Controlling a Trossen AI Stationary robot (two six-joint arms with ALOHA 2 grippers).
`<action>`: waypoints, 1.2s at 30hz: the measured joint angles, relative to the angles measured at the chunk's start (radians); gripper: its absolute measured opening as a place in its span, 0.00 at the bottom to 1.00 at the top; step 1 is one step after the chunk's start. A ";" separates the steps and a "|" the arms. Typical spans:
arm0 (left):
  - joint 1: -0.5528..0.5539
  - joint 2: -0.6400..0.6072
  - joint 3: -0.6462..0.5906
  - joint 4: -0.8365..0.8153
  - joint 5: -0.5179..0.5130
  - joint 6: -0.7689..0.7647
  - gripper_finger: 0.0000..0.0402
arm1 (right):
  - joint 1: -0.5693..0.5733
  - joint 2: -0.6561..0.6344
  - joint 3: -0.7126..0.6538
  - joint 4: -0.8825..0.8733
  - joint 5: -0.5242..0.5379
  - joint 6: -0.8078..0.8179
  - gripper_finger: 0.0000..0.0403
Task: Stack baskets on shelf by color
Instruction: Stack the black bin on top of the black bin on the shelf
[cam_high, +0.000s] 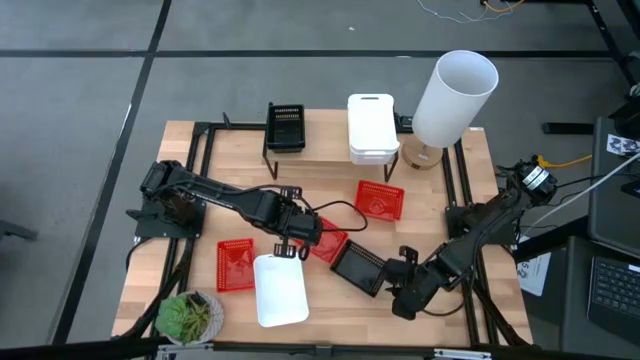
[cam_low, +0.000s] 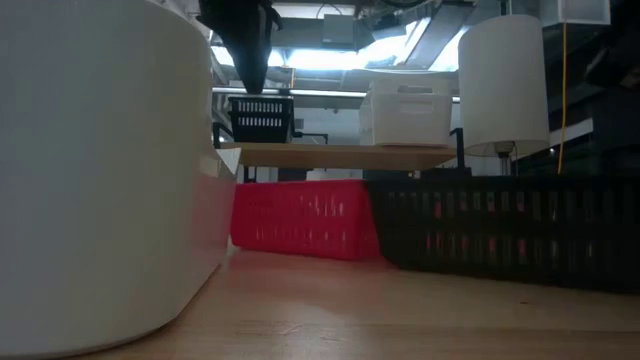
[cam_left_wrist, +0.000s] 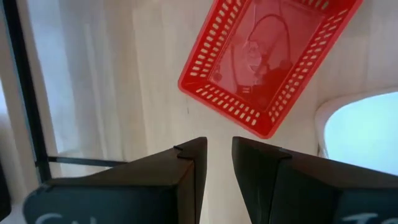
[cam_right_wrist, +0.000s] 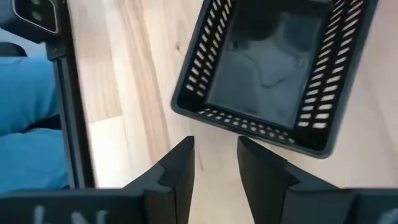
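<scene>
On the table lie three red baskets (cam_high: 236, 264) (cam_high: 380, 199) (cam_high: 330, 245), a black basket (cam_high: 360, 267) and a white basket (cam_high: 280, 290). The shelf (cam_high: 330, 152) at the far edge carries a black basket (cam_high: 285, 127) and stacked white baskets (cam_high: 371, 128). My left gripper (cam_high: 287, 250) hangs above the table between the red baskets, slightly open. In its wrist view its fingers (cam_left_wrist: 217, 155) point at a red basket (cam_left_wrist: 267, 56) without touching it. My right gripper (cam_high: 402, 265) is slightly open just right of the black basket (cam_right_wrist: 273, 81), and is not touching it.
A tall white cylinder (cam_high: 455, 95) stands at the shelf's right end. A green potted plant (cam_high: 188, 316) sits at the near left corner. Black frame rails (cam_high: 185, 265) run along the table's sides. In the low view the white basket (cam_low: 100, 170) fills the left foreground.
</scene>
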 joint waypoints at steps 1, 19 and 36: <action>-0.001 0.000 0.000 0.010 0.001 0.000 0.17 | 0.000 0.000 0.005 -0.014 0.001 -0.009 0.30; -0.052 0.000 0.000 0.117 0.054 -0.038 0.17 | -0.078 0.011 0.006 -0.366 0.195 0.230 0.30; -0.056 0.000 0.000 0.126 0.053 -0.058 0.17 | -0.121 0.000 0.007 0.100 0.004 -0.251 0.30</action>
